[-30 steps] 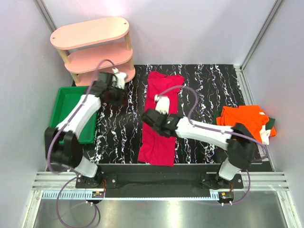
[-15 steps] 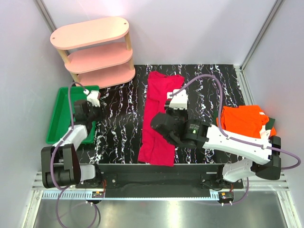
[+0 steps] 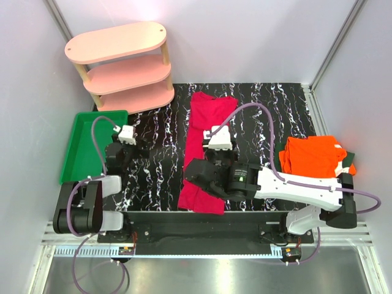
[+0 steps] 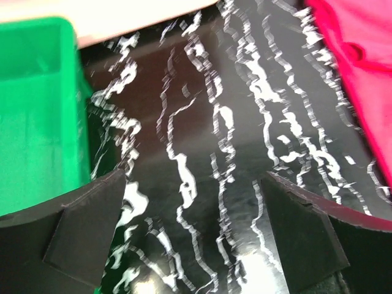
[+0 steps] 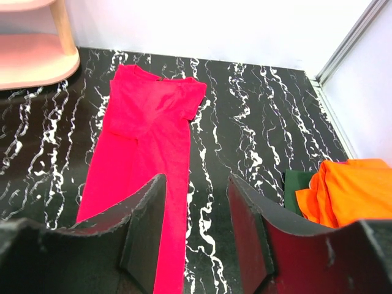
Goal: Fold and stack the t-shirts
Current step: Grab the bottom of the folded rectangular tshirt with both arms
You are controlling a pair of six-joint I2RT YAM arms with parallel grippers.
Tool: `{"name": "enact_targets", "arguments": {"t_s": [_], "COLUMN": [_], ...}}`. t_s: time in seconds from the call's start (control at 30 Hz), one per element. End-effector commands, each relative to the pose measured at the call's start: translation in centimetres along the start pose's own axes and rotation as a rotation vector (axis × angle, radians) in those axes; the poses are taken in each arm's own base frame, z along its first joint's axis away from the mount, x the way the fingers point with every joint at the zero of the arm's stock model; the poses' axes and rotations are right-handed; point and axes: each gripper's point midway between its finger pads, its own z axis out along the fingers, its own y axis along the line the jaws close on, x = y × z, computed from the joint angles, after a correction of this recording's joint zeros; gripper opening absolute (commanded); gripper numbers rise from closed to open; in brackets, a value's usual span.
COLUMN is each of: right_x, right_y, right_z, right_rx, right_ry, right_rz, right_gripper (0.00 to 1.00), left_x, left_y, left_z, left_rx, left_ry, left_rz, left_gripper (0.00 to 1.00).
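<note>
Green plastic tray point(image 3: 79, 153) sits at 9 o'clock, just its bare floor showing. Left hand point(image 4: 193, 184) is spread wide right beside it, over the black marbled surface point(image 3: 159, 135), gripping nothing. Right hand point(image 5: 196, 223) is roughly half open, holding nothing, above the crimson t-shirt point(image 5: 153, 128), which lies as a long narrow strip mid-surface. Orange t-shirt point(image 3: 312, 153) is folded at 3 o'clock on top of the dark green t-shirt point(image 5: 295, 184).

The crimson t-shirt point(image 3: 211, 113) and orange t-shirt point(image 3: 312, 156) are seen as soft matt cloth, the white-veined black tabletop point(image 3: 275, 116) is finished glossy, the green tray point(image 3: 79, 153) is moulded in smooth plastic, and the pink shelf point(image 3: 116, 43) is painted matt.
</note>
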Motion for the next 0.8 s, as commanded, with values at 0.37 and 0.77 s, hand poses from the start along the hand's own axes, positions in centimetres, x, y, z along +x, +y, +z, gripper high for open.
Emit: {"name": "enact_targets", "arguments": {"t_s": [0.37, 0.77], "right_x": [-0.5, 6.3], "right_y": [-10.2, -6.6], "right_z": [1.3, 4.5], "right_rx": [0.129, 0.011], "right_ry": [-0.029, 0.178], "right_rz": [0.220, 0.201], "right_gripper": [0.52, 0.68], "left_x": [-3.8, -3.8], "left_y": [1.9, 1.9], "left_z": [-0.4, -0.4], "left_rx": [-0.110, -0.111], "left_ry": [-0.218, -0.213], "left_rz": [0.037, 0.036], "left_gripper": [0.99, 0.99]}}
